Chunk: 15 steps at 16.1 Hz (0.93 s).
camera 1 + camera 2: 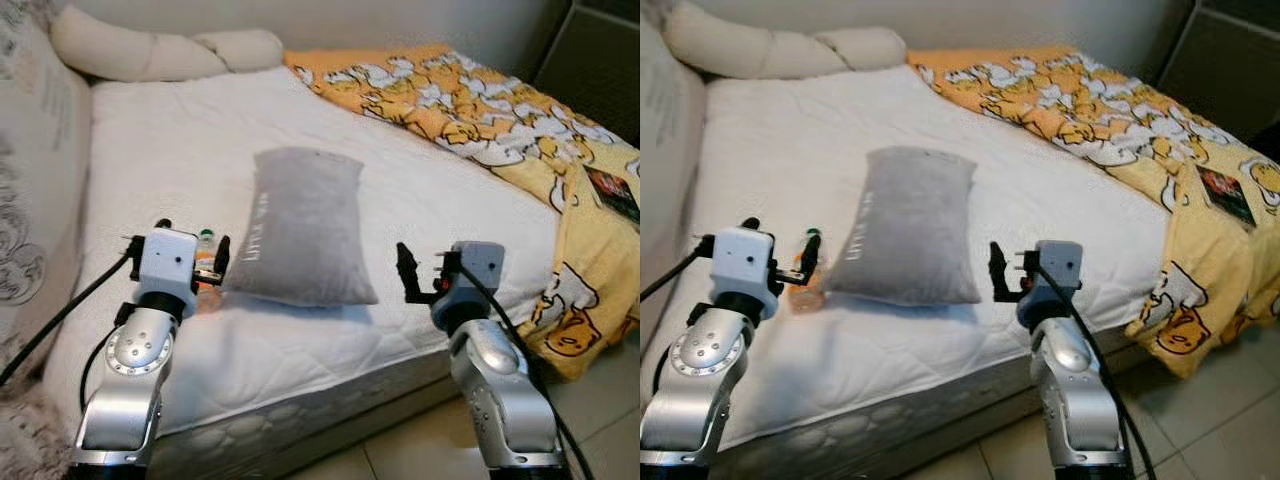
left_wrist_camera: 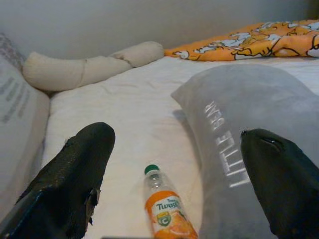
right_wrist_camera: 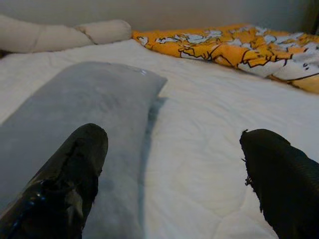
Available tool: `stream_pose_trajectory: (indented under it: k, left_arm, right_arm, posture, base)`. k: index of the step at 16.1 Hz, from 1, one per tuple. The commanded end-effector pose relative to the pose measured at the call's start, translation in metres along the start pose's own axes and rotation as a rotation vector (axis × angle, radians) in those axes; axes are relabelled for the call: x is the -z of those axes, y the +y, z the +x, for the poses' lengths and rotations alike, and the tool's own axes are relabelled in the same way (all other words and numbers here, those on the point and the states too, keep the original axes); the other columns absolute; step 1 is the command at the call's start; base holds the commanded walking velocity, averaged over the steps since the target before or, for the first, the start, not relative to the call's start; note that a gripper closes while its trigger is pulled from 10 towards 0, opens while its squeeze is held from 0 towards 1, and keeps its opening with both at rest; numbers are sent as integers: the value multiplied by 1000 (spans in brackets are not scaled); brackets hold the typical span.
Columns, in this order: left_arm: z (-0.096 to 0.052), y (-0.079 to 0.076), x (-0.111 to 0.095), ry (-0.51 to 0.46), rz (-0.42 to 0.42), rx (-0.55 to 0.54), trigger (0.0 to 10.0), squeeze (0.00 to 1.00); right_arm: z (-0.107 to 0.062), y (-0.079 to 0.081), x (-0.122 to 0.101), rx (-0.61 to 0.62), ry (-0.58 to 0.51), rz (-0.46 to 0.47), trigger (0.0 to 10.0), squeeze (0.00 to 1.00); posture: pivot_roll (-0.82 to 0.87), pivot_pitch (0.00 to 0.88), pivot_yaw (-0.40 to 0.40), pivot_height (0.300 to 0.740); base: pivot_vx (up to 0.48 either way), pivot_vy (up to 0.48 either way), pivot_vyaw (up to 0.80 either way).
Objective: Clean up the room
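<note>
Small clear bottle (image 2: 163,208), green cap, orange label, lies on the white mattress (image 1: 170,150) just beside the grey pillow (image 1: 300,225). Left gripper (image 2: 179,174) spread wide over it, grasping nothing; right gripper (image 3: 174,174) likewise released. Bottle's base is cut off in the left wrist view.

The left end effector (image 1: 190,262) stands in front of the orange bottle (image 1: 205,262), hiding part of it from the head; at the wrist, the bottle's base is cut off by the picture's edge. The lettering down the grey pillow (image 1: 303,225) is too small to read from the head. A dark flat thing (image 1: 612,192) on the yellow blanket (image 1: 480,100) at the far right is cut off and too small to identify.
</note>
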<state>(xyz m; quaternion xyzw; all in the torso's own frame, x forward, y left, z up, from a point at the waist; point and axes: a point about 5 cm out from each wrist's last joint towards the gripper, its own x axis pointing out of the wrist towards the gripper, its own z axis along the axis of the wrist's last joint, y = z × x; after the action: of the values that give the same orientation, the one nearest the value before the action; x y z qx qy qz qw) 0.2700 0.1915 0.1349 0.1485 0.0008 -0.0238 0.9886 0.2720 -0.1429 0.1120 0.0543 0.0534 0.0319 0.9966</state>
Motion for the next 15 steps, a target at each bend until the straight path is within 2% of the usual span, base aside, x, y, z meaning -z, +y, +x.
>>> stream_pose_trajectory:
  k: [1,5,8,11,15]
  left_arm:
    - [2,-6,-3,-14,-8,10,10000,0]
    - [2,-5,-2,-5,-16,-15,10000,0]
    - [3,0,0,15,-40,-72,10000,0]
    - [3,2,0,13,-39,-72,10000,0]
    - [3,3,0,21,-61,-80,10000,0]
  right_arm:
    - [0,-8,0,18,5,-8,10000,0]
    - [2,-10,-1,31,-2,-4,10000,0]
    - [4,-10,-1,9,9,28,10000,0]
    - [4,-4,-2,-46,5,-50,10000,0]
    - [4,-5,-2,-26,2,-43,10000,0]
  posture:
    - [67,8,-24,740]
    - [66,6,-26,740]
    - [64,5,-28,740]
    - [63,5,-29,740]
    - [66,5,-31,740]
  base:
    - [0,-330,0]
    - [0,-320,0]
    - [0,0,0]
    - [0,0,0]
    - [225,0,800]
